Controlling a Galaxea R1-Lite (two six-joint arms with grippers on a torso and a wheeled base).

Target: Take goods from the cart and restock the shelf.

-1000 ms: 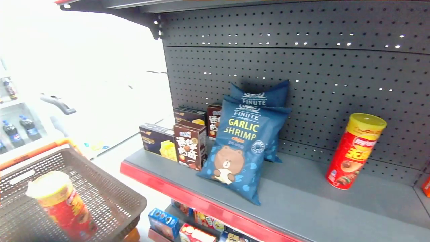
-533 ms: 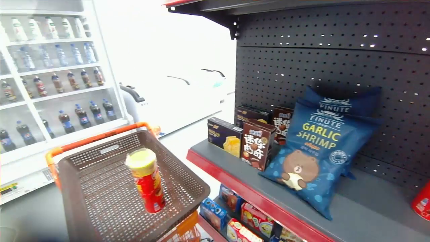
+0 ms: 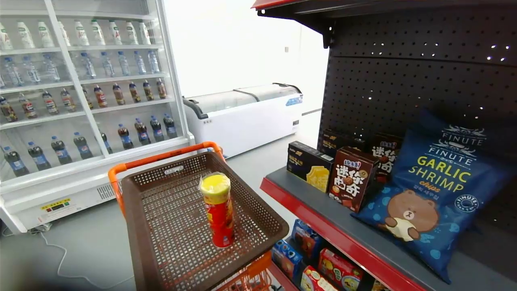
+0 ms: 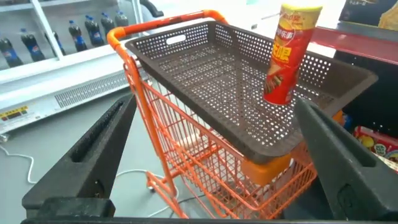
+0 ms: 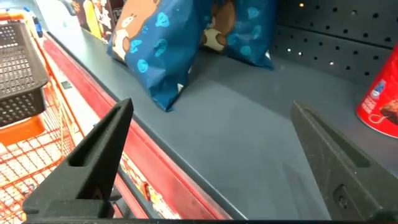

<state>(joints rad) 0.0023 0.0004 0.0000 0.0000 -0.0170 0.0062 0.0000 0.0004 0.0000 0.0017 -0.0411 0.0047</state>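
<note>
The camera has swung left, centring the cart (image 3: 177, 171). A chip can (image 3: 218, 210) stands upright in its basket, beside the shelf (image 3: 323, 226) holding boxes (image 3: 351, 180) and blue bags (image 3: 432, 190). The left hand (image 4: 211, 109) near the cart and the right hand (image 5: 211, 109) over the shelf gape wide, empty.

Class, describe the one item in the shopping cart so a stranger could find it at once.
Find the orange-handled cart beside the snack shelf. In its brown mesh basket stands a tall tube can, upright and alone. It is red with a yellow lid, unlike the boxes and blue bags on the shelf.
</note>
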